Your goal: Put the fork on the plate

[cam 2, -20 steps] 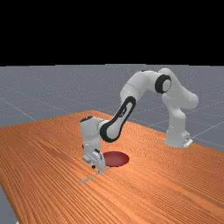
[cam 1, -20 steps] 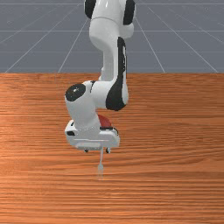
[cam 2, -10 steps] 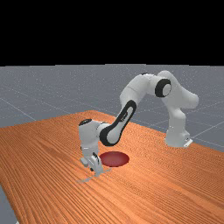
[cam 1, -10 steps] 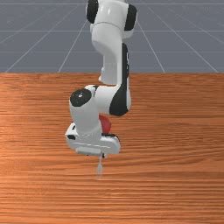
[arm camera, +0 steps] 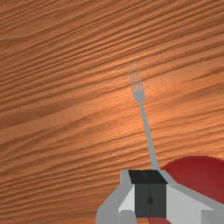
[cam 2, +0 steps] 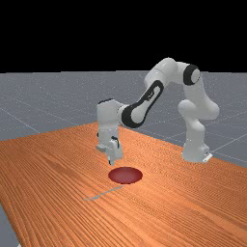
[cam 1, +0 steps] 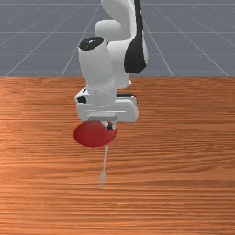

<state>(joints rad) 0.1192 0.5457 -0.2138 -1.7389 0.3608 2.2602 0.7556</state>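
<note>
In the front view my gripper (cam 1: 110, 126) hangs above the edge of the red plate (cam 1: 94, 134); its fingers are pressed together with nothing between them. The grey fork (cam 1: 105, 160) lies flat on the wood beside the plate, tines pointing away from it. The far view has my gripper (cam 2: 112, 163) raised over the plate (cam 2: 125, 175), and the fork (cam 2: 103, 193) lower on the table. In the wrist view the shut gripper (arm camera: 150, 200) covers part of the plate (arm camera: 197, 175), and the fork (arm camera: 147, 129) extends out past the fingertips.
The orange-brown table (cam 1: 183, 160) surrounds the plate and fork. My arm's links (cam 2: 137, 113) reach over the table from the base at the far view's right.
My hand has risen off the fork and moved back toward the arm's base, uncovering the plate in the front view. The fork still lies on the table, and the fingers now stand shut.
</note>
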